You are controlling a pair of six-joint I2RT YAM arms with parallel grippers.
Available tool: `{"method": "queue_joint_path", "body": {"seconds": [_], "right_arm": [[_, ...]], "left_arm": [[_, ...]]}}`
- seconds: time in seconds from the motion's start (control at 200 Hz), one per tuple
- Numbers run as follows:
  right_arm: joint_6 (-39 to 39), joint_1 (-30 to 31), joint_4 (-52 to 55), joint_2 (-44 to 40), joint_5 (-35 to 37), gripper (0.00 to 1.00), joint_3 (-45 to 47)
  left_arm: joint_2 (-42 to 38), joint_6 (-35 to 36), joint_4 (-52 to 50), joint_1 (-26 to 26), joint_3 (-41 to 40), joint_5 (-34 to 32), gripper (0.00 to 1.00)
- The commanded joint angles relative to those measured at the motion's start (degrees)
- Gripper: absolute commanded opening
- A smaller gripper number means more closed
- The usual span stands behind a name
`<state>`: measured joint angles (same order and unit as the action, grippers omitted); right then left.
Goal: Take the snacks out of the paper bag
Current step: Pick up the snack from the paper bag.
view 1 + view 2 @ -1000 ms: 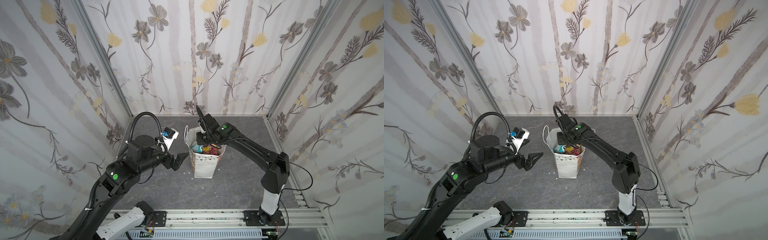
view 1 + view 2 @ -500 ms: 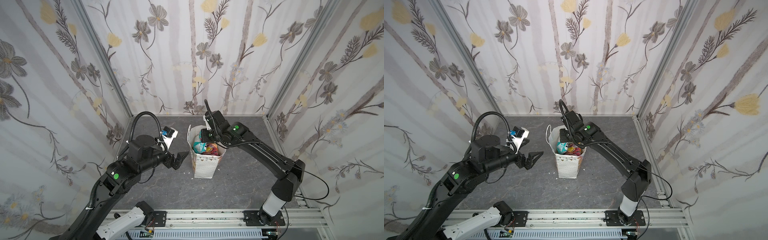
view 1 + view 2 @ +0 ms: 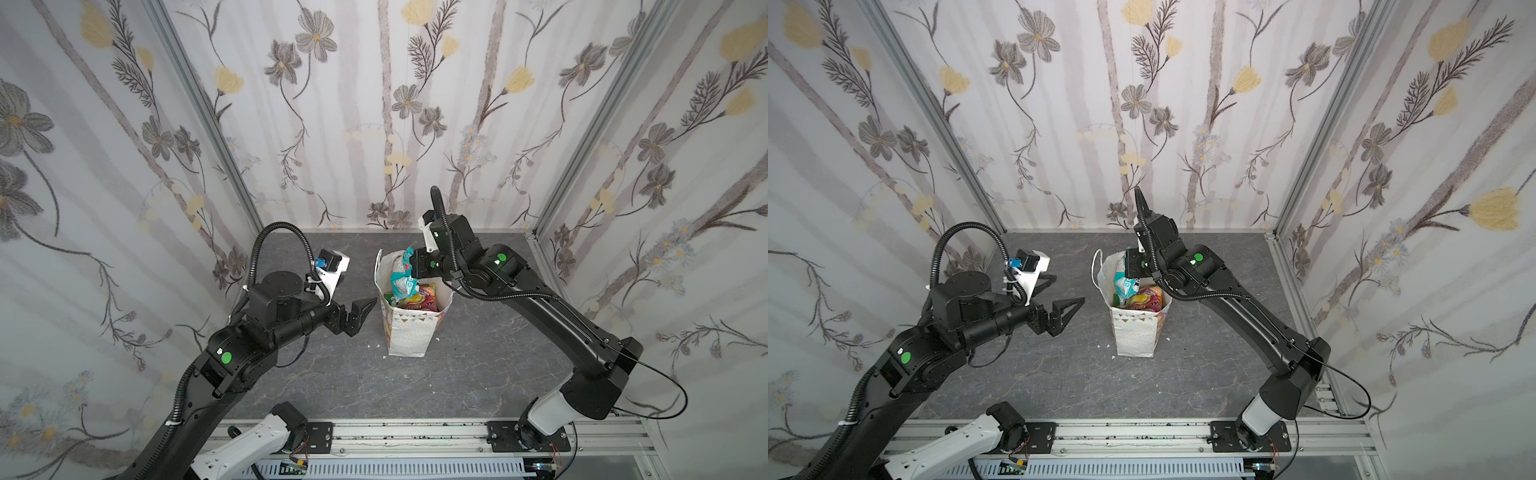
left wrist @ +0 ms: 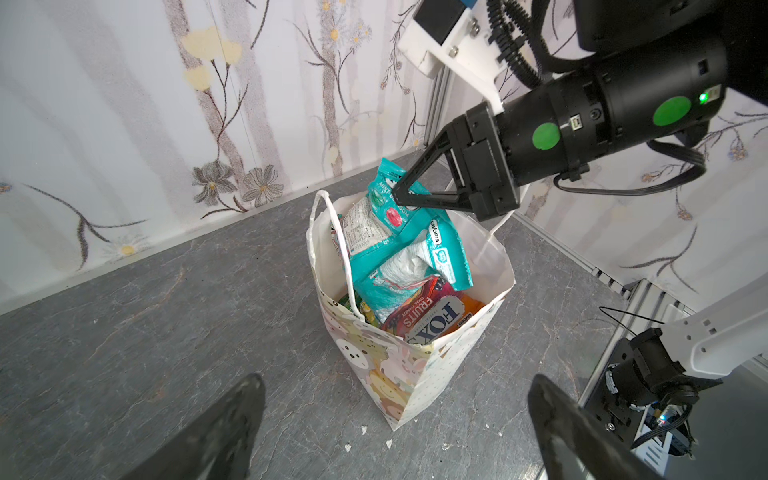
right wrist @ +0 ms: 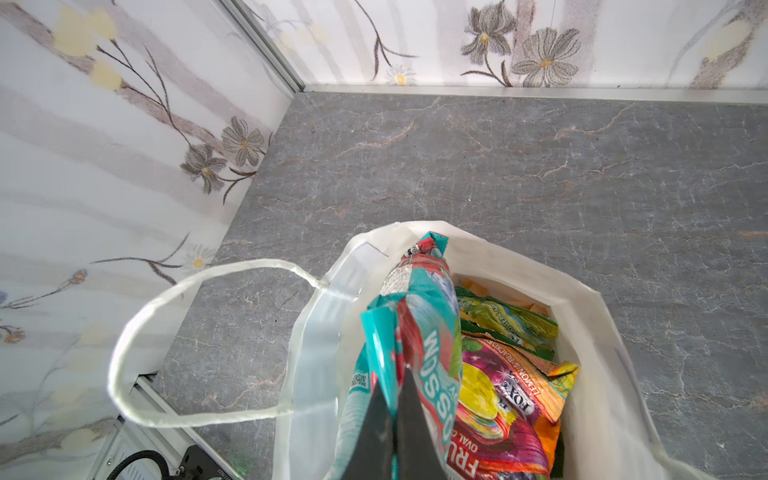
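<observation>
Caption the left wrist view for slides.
The right fingers pinch a teal packet half out of the paper bag; left fingers stand open.

Crinkly snacks [image 4: 409, 266] in upright paper bag [image 4: 390, 374]

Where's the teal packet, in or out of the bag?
Partly out. The right hand is shut on the teal packet, top above the paper bag rim, lower end inside against the FOX'S packet.

Grey marbled tabletop [image 3: 332, 382]; floral wallpaper walls [image 3: 374, 104]; white scraps [image 4: 347, 447] on tabletop; aluminium rail [image 3: 415, 432] at front.
</observation>
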<state>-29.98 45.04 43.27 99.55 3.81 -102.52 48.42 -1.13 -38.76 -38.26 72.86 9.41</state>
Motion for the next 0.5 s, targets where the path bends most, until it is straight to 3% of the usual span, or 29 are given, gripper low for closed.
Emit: {"method": "queue_joint_path", "body": {"seconds": [0.0, 0.205, 0.335, 0.5], "right_arm": [[-1.3, 0.1, -4.6, -1.3, 0.7, 0.00, -1.2], [-1.3, 0.2, -5.8, -2.8, -0.2, 0.00, -3.8], [-2.3, 0.1, -7.3, -3.4, -1.0, 0.00, -6.6], [-4.2, -0.3, -11.6, -4.9, -3.7, 0.00, -9.2]], "left_arm": [[-0.1, 0.1, 3.6, 0.1, -0.1, -1.5, 1.00], [1.3, 2.8, 8.0, 0.0, 0.4, -6.0, 1.00], [3.8, 4.9, 12.7, 0.0, 1.9, -0.9, 1.00], [6.4, 12.7, 21.5, -0.2, 0.8, 6.5, 1.00]]}}
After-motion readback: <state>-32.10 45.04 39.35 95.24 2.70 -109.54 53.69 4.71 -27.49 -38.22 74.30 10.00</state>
